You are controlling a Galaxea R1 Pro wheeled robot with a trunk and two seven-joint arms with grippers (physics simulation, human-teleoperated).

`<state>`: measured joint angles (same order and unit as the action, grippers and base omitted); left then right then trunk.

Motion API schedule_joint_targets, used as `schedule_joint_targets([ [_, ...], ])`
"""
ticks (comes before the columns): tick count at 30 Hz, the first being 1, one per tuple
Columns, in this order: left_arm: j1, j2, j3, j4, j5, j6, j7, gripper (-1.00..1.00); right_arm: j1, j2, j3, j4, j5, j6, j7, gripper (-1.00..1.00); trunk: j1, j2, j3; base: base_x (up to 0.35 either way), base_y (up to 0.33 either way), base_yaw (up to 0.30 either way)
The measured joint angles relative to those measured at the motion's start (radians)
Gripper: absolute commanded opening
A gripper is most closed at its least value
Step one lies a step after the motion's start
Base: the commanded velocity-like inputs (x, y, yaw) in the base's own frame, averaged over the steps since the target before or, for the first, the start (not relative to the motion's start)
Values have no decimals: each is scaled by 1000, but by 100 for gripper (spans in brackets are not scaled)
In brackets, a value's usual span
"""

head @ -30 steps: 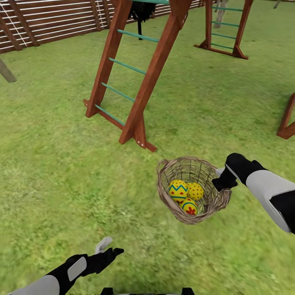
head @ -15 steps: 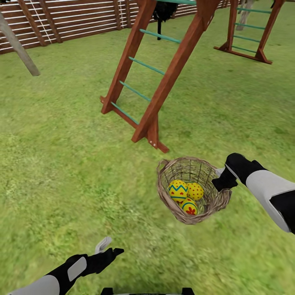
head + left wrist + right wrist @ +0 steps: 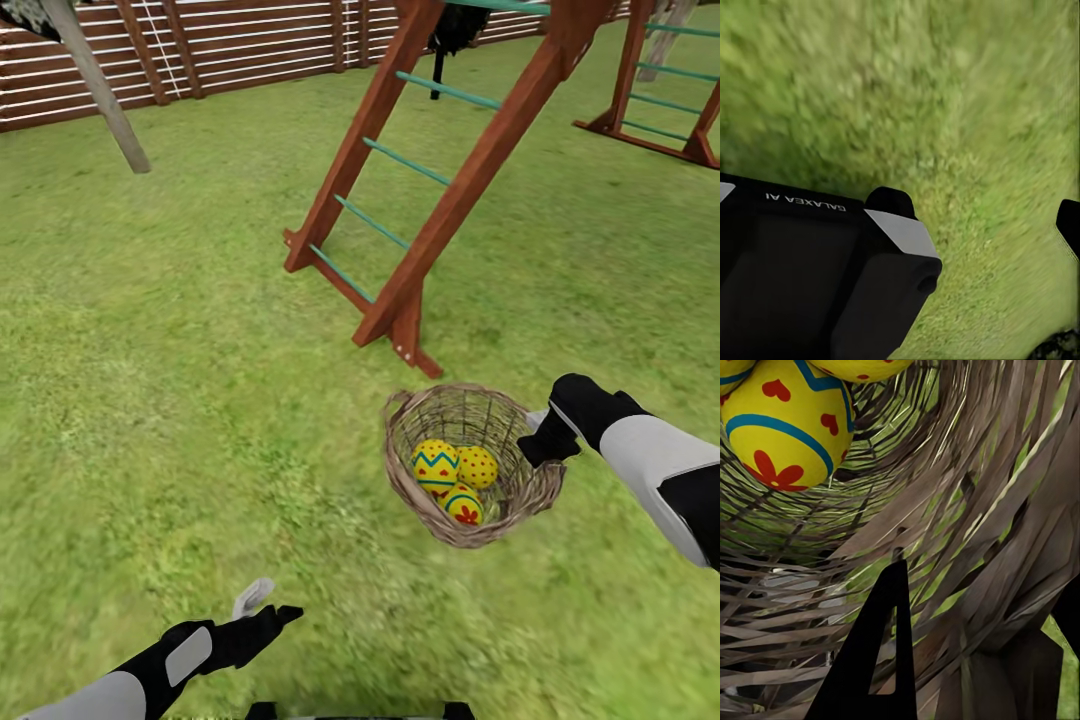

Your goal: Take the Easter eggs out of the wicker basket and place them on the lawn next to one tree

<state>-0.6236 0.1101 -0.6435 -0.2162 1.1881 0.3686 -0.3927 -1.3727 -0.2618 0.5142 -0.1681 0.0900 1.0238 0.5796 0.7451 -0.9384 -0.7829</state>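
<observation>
The wicker basket (image 3: 402, 470) hangs tilted in front of me over the lawn (image 3: 180, 380). My right gripper (image 3: 541, 440) is shut on its right rim. The three Easter eggs lie inside it: one with a blue zigzag (image 3: 435, 466), a red-spotted one (image 3: 478, 465) and a third below them (image 3: 463, 505). In the right wrist view a finger (image 3: 874, 660) presses the wicker wall (image 3: 967, 510), with an egg (image 3: 787, 427) beyond. My left gripper (image 3: 266, 603) is open and holds nothing, low over grass (image 3: 945, 97). A pale grey-brown tree trunk (image 3: 95, 85) leans at the far left.
A wooden play tower ladder (image 3: 400, 210) with green rungs stands just beyond the basket. A second wooden frame (image 3: 660, 90) is at the far right. A brown slatted fence (image 3: 220, 45) closes the back. A thin dark trunk (image 3: 437, 72) stands behind the ladder.
The camera has moved: ladder, fence and lawn slid right in the picture, and the pale trunk came further into view. Both arms and the held basket keep their places.
</observation>
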Motion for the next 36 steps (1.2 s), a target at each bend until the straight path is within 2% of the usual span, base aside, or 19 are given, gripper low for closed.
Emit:
schedule_joint_targets([
  [6,0,0,0,0,0,1,0,100,0,0,-8,0,-12,3,1,-100,0,0,0,0,289,239],
  [10,0,0,0,0,0,1,0,100,0,0,-1,0,-2,1,0,-100,0,0,0,1,306,239],
  [15,0,0,0,0,0,1,0,100,0,0,-5,0,-9,2,1,-100,0,0,0,107,296,239],
  [36,0,0,0,0,0,1,0,100,1,0,-4,0,-6,2,2,-100,-1,0,0,269,197,239],
])
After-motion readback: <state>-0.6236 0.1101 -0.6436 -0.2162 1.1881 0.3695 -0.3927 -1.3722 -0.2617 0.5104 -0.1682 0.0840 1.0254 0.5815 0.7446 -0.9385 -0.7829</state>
